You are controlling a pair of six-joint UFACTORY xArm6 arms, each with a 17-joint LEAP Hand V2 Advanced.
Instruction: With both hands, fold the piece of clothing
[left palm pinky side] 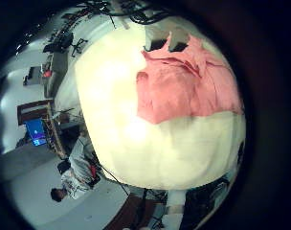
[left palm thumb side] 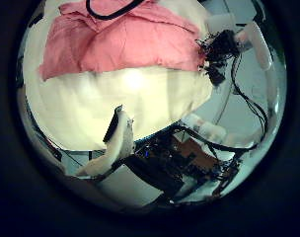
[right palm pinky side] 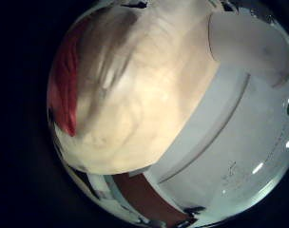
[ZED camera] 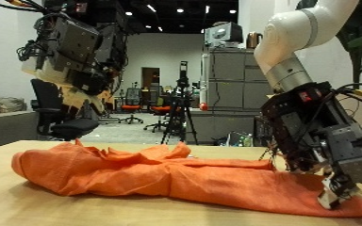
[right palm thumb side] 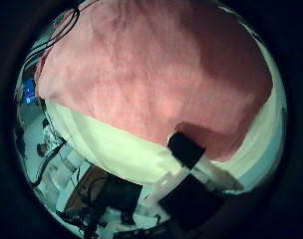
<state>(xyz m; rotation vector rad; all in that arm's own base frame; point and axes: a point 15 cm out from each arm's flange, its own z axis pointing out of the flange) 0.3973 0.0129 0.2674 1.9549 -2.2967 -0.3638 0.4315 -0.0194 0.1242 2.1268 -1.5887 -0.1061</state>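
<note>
An orange garment lay rumpled across the wooden table. The left hand hung well above it, fingers loosely extended and holding nothing. The right hand reached down at the cloth's edge, fingertips straight and touching the fabric, gripping nothing.
</note>
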